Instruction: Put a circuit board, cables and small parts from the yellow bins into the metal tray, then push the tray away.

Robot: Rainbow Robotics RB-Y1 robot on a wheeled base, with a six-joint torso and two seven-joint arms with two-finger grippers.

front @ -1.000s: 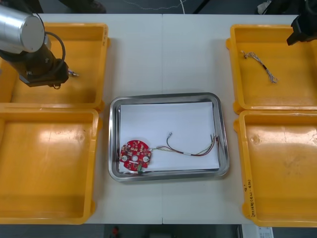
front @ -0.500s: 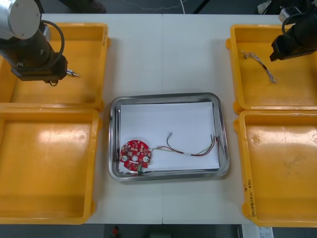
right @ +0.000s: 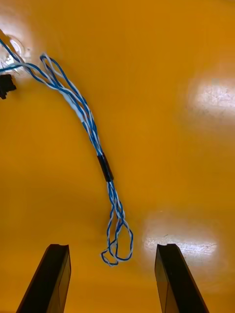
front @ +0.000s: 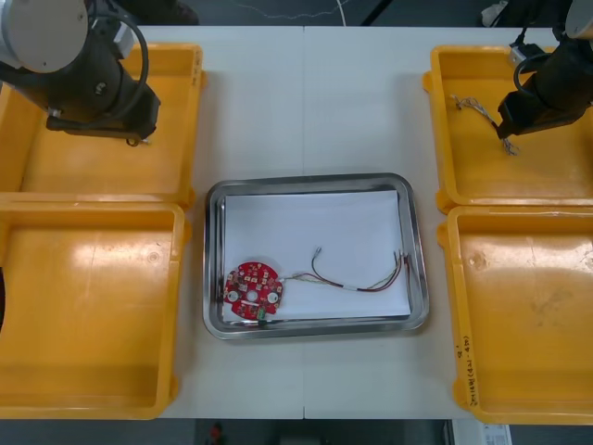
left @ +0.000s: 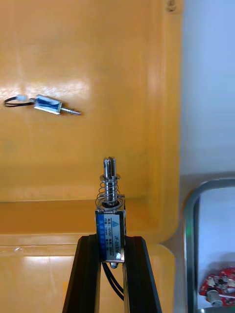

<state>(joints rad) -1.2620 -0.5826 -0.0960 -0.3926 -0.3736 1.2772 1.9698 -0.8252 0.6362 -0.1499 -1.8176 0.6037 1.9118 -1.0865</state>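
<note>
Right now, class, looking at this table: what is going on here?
The left gripper holds a small metal part above the far left yellow bin. The right gripper hangs open over the twisted blue and white cable in the far right yellow bin. The metal tray already holds a red circuit board and a red and yellow cable.

The tray [front: 315, 179] sits between the side bins [front: 93, 306], holding a circuit board [front: 252, 290] left of a cable [front: 371, 287].
</note>
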